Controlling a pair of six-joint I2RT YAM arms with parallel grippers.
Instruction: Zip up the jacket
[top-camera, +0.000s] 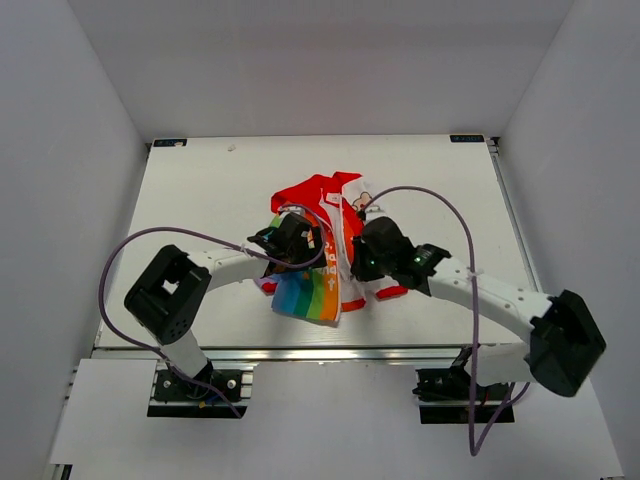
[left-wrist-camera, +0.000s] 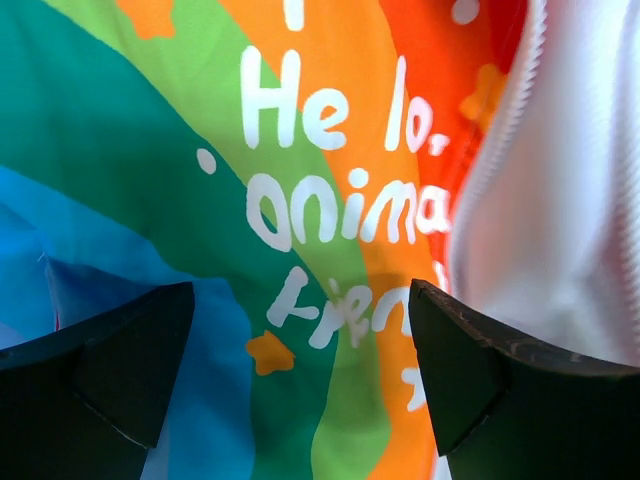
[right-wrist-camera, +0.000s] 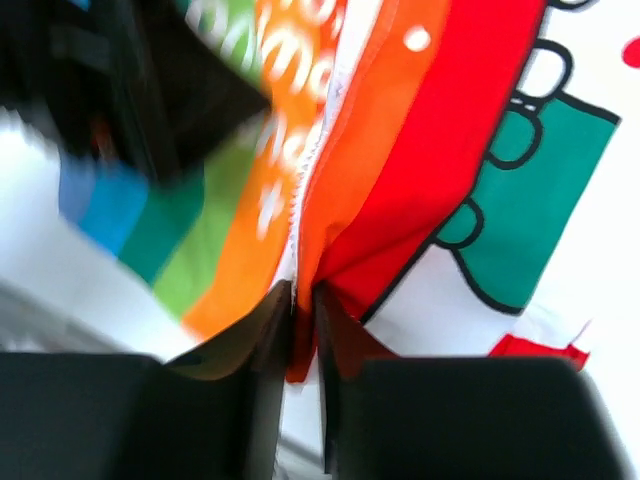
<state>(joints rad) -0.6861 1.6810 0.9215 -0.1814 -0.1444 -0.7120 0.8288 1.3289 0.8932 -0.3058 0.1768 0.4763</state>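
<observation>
Right claw (right-wrist-camera: 303, 322): fingers (right-wrist-camera: 250, 350) brought together, pinching a fold of the jacket (top-camera: 322, 190) where the orange and red fabric meets the front edge. White zipper teeth (right-wrist-camera: 312, 170) run up from just above the pinch. A green cartoon print (right-wrist-camera: 540, 190) lies to the right of the pinched fold.

Left claw (left-wrist-camera: 300, 385): fingers wide apart, nothing between them but air, hanging close over the jacket's rainbow panel. White lettering (left-wrist-camera: 335, 215) sits straight ahead of it, with a second run of zipper teeth and white fabric to the right.

From above: the jacket lies crumpled mid-counter, red hood at the far end, rainbow hem (top-camera: 305, 298) at the near end. My left claw is over its left half, my right claw against its right half, and a red cuff (top-camera: 390, 293) pokes out on the near side of the right claw.

Counter (top-camera: 200, 200) surface shows on every side of the jacket, widest to its left and right. The hem lies closest to the counter's near edge.
</observation>
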